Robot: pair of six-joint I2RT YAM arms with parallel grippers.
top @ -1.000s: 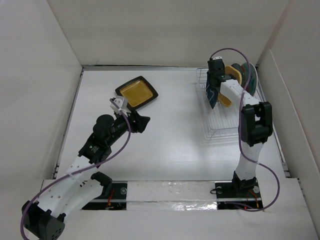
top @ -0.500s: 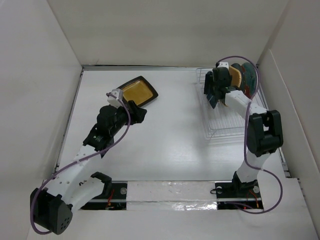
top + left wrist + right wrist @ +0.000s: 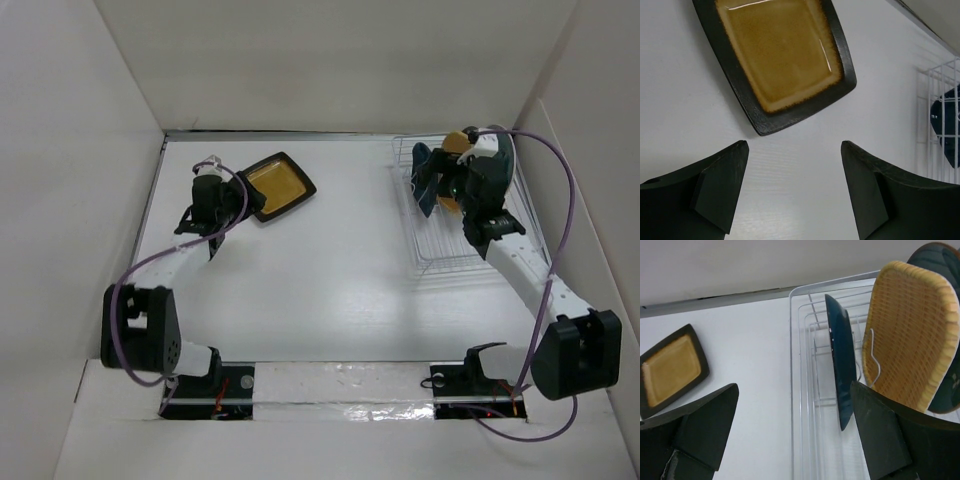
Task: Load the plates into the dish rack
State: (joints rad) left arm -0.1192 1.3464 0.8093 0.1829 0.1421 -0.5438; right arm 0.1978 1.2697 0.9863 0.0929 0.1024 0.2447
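The black-rimmed square plate with a mustard centre (image 3: 277,185) (image 3: 780,55) lies flat on the table at the far left. My left gripper (image 3: 243,200) (image 3: 794,146) is open just short of its near-left corner, with nothing between the fingers. The white wire dish rack (image 3: 450,250) (image 3: 792,365) stands at the far right. In it the glossy blue plate (image 3: 423,190) (image 3: 842,365) stands on edge, with the tan woven plate (image 3: 460,143) (image 3: 910,330) and the dark teal plate (image 3: 506,160) (image 3: 940,255) behind it. My right gripper (image 3: 447,188) (image 3: 794,387) is open over the rack, beside the blue plate and apart from it.
White walls close in the table on the left, back and right. The rack's near half (image 3: 455,262) holds no dishes. From the right wrist, the square plate (image 3: 672,367) shows far off to the left.
The right gripper opened and let go of the blue plate, which now stands in the rack. The left arm swung left and back to the square plate's corner, its jaws opening wider.
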